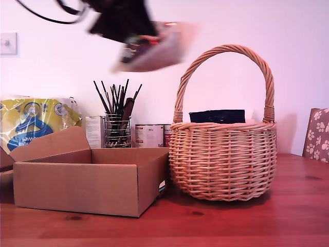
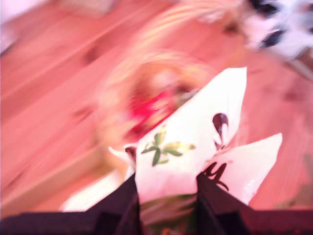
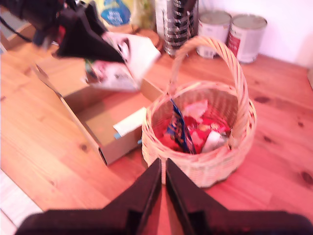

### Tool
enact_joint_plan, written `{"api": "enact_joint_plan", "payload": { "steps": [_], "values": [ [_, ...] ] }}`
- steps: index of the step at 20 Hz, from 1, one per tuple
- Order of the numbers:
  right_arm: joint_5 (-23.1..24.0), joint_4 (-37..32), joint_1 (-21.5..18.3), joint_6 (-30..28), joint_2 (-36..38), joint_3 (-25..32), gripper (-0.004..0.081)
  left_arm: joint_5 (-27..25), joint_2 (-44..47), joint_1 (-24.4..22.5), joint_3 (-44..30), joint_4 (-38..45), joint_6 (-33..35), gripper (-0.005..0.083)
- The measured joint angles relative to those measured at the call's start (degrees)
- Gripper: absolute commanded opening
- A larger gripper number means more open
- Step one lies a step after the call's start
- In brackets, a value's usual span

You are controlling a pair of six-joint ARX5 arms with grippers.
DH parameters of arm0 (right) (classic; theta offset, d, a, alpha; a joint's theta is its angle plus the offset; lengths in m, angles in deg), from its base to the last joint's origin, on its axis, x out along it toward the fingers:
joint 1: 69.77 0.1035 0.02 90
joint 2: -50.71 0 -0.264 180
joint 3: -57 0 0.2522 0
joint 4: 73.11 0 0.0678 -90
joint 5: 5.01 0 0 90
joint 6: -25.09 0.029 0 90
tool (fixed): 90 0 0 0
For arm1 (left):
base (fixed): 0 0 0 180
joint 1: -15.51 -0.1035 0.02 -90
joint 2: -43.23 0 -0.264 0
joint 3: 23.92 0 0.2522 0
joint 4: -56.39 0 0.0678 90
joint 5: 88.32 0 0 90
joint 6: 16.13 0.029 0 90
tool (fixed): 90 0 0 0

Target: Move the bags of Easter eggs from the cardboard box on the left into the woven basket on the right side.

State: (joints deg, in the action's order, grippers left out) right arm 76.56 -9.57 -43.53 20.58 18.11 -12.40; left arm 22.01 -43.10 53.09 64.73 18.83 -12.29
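Observation:
My first gripper (image 2: 166,183) is shut on the white-cream bag (image 2: 195,142), which has green patches and black script. In the exterior view that gripper (image 1: 136,43) is a blur high above the gap between box and basket, with the bag (image 1: 154,51) in it. The woven basket (image 1: 222,154) stands on the exterior view's right, and the dark navy bag (image 1: 216,116) pokes up inside it. The open cardboard box (image 1: 82,180) sits on that view's left. My second gripper (image 3: 163,164) hangs shut and empty above the near side of the basket (image 3: 222,156); it is out of the exterior view.
A yellow-and-blue plastic pack (image 1: 31,121) leans behind the box. A wire holder of brushes (image 1: 117,123) and two tins (image 1: 149,135) stand at the back wall. A paw-print chair (image 1: 318,134) is at the exterior view's right edge. A white card (image 3: 129,122) lies in the box.

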Motion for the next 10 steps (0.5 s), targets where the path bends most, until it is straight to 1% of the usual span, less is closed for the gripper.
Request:
{"api": "enact_joint_plan", "payload": {
  "steps": [2,5,7,10],
  "values": [
    [0.0,1.3,0.0,0.0,0.3,0.0,-0.0011,0.0,-0.4,2.6,-2.6,7.7,0.0,0.0109],
    [0.0,1.3,0.0,0.0,0.9,0.0,-0.0011,-1.0,-3.9,5.9,-3.2,20.4,0.3,0.0109],
    [0.0,1.3,0.0,0.0,1.1,0.0,-0.0011,-2.5,-7.8,6.5,-3.1,27.0,0.4,0.0109],
    [0.0,1.2,0.0,0.0,1.3,0.0,-0.0011,-4.8,-15.3,6.5,-3.1,34.3,0.9,0.0109]
  ]
}}
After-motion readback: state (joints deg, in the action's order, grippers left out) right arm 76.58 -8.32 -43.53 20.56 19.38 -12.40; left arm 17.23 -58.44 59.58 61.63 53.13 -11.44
